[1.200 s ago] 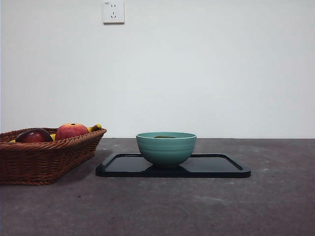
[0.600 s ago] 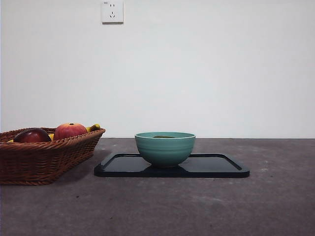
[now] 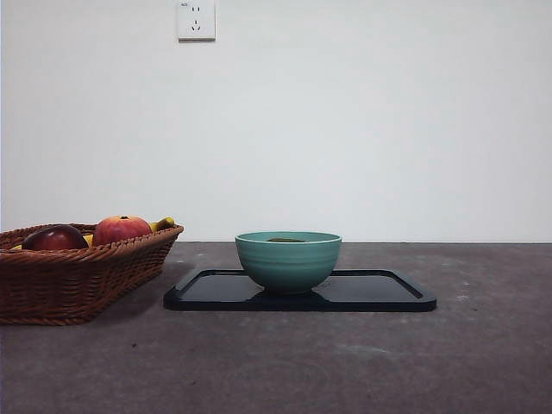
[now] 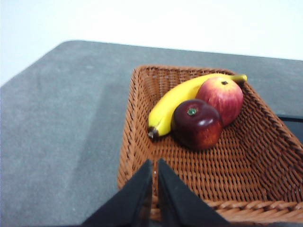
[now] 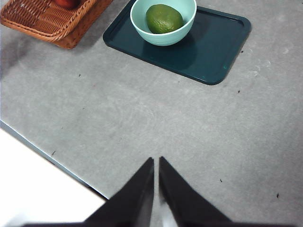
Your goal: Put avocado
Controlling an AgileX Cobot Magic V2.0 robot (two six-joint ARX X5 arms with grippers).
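The left gripper [image 4: 155,165] had its black jaws together, empty, above the brown woven wicker basket [image 4: 142,123] holding a yellow banana [image 4: 173,101], a red-orange apple [image 4: 222,97] and a shiny dark red fruit [image 4: 197,124]. The right gripper [image 5: 156,163] was likewise closed and empty over the grey table [image 5: 142,123]. The dull olive-green avocado [image 5: 164,18] lay inside the teal ceramic bowl [image 5: 142,26] on the dark rectangular tray [image 5: 213,52].
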